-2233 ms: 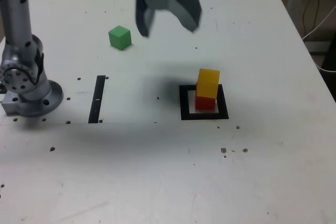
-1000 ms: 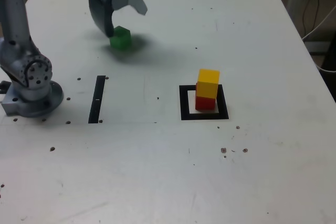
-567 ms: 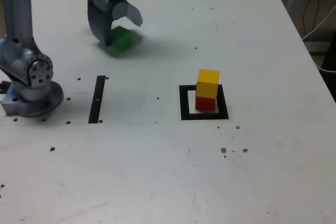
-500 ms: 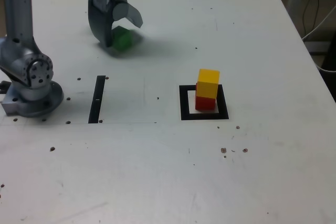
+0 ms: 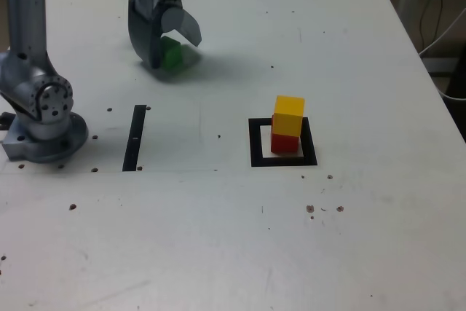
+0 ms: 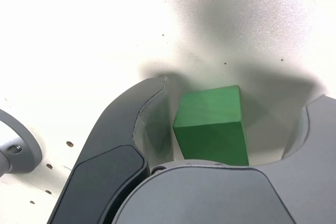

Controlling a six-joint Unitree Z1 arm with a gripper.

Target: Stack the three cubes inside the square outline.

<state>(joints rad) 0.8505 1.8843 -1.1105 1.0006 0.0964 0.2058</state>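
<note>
Pale and scattered with small holes, the table (image 5: 218, 231) ran past the lower edge of my exterior view, where the arm (image 5: 28, 27) was cut off by the top edge. The end effector (image 5: 178, 49) partly covered the green cube (image 6: 210, 127), leaving me only a piece of it there. My wrist view showed the cube between the fingers, which stood apart; its lower part was hidden behind the gripper body, and one finger ran out of the picture. I could not tell whether the nearer finger touched it.

Well apart from them, the yellow cube (image 5: 289, 116) sat on the red cube (image 5: 285, 143), hiding much of it, within the square outline (image 5: 309, 160). The stack covered part of the frame's far side. The black strip (image 5: 135, 138) lay in plain sight near the arm's base (image 5: 47, 143).
</note>
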